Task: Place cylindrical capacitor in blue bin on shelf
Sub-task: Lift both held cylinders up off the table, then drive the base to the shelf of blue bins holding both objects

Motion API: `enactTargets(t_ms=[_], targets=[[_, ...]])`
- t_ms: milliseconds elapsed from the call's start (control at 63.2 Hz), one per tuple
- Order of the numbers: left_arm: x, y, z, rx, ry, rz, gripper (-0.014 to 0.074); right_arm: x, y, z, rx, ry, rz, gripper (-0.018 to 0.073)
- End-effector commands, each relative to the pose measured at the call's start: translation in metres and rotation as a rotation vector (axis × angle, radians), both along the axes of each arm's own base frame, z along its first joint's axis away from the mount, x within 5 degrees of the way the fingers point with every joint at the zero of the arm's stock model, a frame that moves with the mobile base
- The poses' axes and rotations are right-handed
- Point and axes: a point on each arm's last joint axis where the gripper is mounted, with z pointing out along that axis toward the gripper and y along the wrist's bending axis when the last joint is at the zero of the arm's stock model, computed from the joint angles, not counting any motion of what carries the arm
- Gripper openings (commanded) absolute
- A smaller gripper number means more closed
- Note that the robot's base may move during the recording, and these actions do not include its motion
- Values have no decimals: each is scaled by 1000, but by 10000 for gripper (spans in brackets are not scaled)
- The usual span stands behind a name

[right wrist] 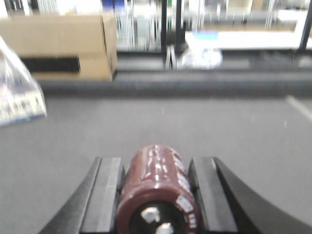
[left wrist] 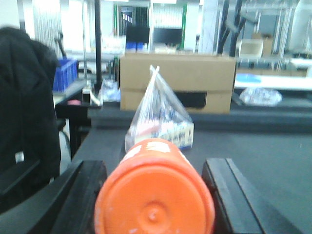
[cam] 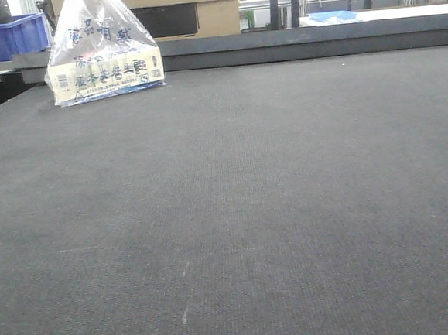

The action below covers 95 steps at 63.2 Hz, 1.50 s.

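My right gripper (right wrist: 156, 161) is shut on a dark maroon cylindrical capacitor (right wrist: 158, 190), whose two metal terminals face the camera; it hangs above the dark mat. In the left wrist view my left gripper (left wrist: 153, 165) is shut on an orange cylinder (left wrist: 153, 195) with white print, its round end toward the camera. A blue bin (cam: 12, 37) stands beyond the table's far left corner and also shows as the blue bin (left wrist: 66, 73) at the left. The shelf is in view beyond the table. Neither gripper shows in the front view.
The dark matted table (cam: 235, 213) fills the front view. A knotted clear plastic bag (cam: 105, 53) holding a printed box sits at its far left. Behind it stands a cardboard box (cam: 188, 11). A black jacket (left wrist: 27, 107) hangs left of the left gripper.
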Motion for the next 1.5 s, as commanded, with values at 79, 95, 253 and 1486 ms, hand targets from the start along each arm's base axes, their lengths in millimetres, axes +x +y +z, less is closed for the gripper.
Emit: enactTargets(t_ms=[79, 95, 253, 1486], targets=[[-9, -1, 3, -6, -58, -5, -111, -17, -2, 8, -3, -121, -14, -162], [-10, -1, 3, -6, -60, -5, -111, -18, -2, 9, -3, -125, -14, -162], [-9, -1, 3, -6, -60, -5, -111, -23, -2, 10, -2, -152, -14, -162], [-10, -1, 4, -6, -70, -4, -111, -24, -2, 10, -1, -156, -14, -162]])
